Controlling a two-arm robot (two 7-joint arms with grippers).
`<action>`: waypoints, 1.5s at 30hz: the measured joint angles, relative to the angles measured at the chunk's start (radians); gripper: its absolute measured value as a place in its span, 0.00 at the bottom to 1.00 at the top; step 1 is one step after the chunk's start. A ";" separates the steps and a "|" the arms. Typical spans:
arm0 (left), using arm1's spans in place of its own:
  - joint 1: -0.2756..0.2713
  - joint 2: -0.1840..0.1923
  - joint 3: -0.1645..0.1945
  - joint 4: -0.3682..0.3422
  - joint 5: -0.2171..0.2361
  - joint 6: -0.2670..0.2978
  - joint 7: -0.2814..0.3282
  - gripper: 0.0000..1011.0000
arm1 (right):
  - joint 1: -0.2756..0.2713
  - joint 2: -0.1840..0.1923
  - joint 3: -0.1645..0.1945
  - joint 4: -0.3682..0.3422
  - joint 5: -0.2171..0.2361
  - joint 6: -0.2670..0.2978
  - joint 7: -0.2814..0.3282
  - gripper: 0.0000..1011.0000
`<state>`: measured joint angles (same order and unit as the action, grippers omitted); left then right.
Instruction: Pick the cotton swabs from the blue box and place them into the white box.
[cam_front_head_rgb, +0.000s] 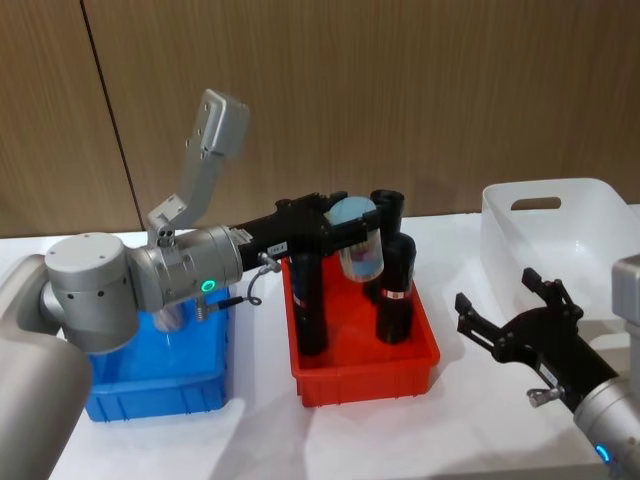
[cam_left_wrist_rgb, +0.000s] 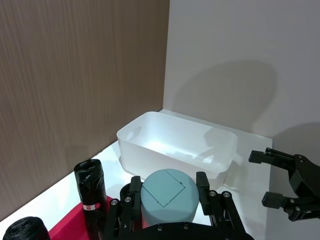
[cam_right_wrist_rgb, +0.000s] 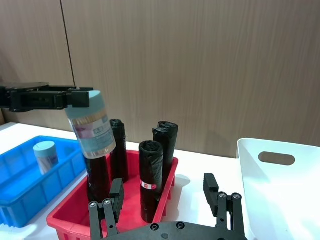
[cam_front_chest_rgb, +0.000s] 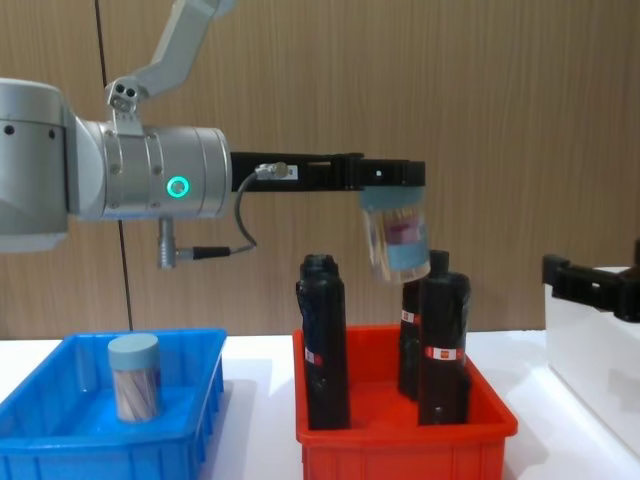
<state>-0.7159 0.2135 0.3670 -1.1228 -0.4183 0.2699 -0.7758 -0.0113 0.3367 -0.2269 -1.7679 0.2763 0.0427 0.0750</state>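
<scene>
The left gripper (cam_front_chest_rgb: 392, 177) is clenched on one jar of the cotton swabs (cam_front_chest_rgb: 397, 240), its fingers pressing on either side of the lid. It holds the jar in the air above the red bin (cam_front_head_rgb: 365, 385), higher than the tops of the black cylinders (cam_front_head_rgb: 395, 290) standing there. The jar is a small clear cylinder with a pale blue lid. Thin swab sticks show through the wall, packed upright, and a label in pink and blue wraps the lower part. It hangs tilted, with its base swung a little towards the white box (cam_front_head_rgb: 520, 250). In the left wrist view the lid is round with a square flap outlined in its top.

A second jar (cam_front_chest_rgb: 134, 376) of the same kind stands upright in the blue box (cam_front_chest_rgb: 180, 440) (the lid colour is paler than the bin's own).

The right gripper (cam_front_head_rgb: 498, 292) sits low over the white table (cam_front_head_rgb: 260, 420), between the red bin and the white box, fingers spread apart and grasping nothing.
</scene>
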 joint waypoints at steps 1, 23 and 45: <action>-0.001 -0.001 0.000 0.001 0.000 0.000 -0.001 0.66 | 0.001 0.000 -0.001 0.000 -0.004 0.003 0.003 0.99; -0.016 -0.009 0.004 0.019 0.003 0.003 -0.018 0.66 | 0.139 -0.043 -0.029 0.075 -0.132 0.138 0.194 0.99; -0.018 -0.010 0.005 0.022 0.003 0.003 -0.020 0.66 | 0.273 -0.101 -0.039 0.194 -0.133 0.187 0.302 0.99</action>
<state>-0.7341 0.2034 0.3716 -1.1005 -0.4156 0.2731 -0.7962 0.2621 0.2355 -0.2660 -1.5740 0.1429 0.2295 0.3768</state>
